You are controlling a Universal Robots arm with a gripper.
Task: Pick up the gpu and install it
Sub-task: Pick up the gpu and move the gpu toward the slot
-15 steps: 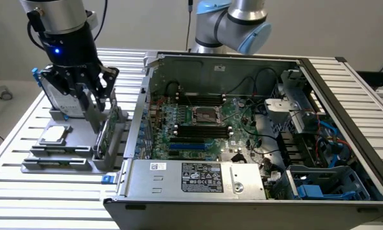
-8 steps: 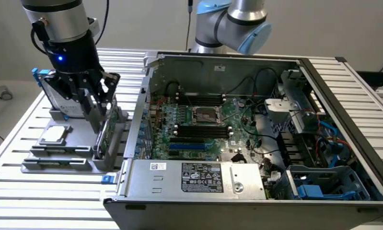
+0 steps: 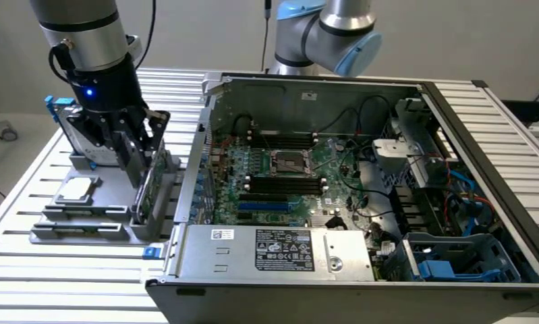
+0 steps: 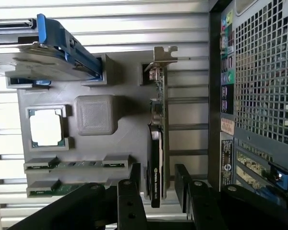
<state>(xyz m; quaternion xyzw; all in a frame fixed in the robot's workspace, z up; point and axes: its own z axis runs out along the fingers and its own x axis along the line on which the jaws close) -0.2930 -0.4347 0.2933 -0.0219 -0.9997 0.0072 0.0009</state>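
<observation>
Wrist view: the gpu [image 4: 156, 143] is seen standing on edge in a slot of the grey holder [image 4: 129, 120], with its silver bracket at the far end and its black cooler end between the jaws. The jaws are held open, one on each side of the card, and a narrow gap shows on both sides. Nothing is gripped.

In the exterior view the arm [image 3: 94, 40] is shown lowered over the holder on the slatted table [image 3: 71, 277], just beside the open computer case [image 3: 323, 94], whose motherboard [image 3: 278, 169] is exposed. A hard drive [image 4: 48, 57] in a blue frame, a square chip [image 4: 45, 127] and memory sticks [image 4: 77, 165] are kept in other pockets of the holder, apart from the card.

A slip is judged possible if the jaws are closed off-centre on the smooth cooler. The card could then be tilted and jammed in its slot when raised, or its bracket could be caught on the holder. The case wall stands near, so a swinging card could be knocked against it.

The card's lower edge is hidden inside the slot, so how firmly it is seated cannot be told. How far down the card the jaws reach cannot be judged either. In the exterior view the card is largely masked by the arm, but a long blue card slot on the motherboard can be picked out.
</observation>
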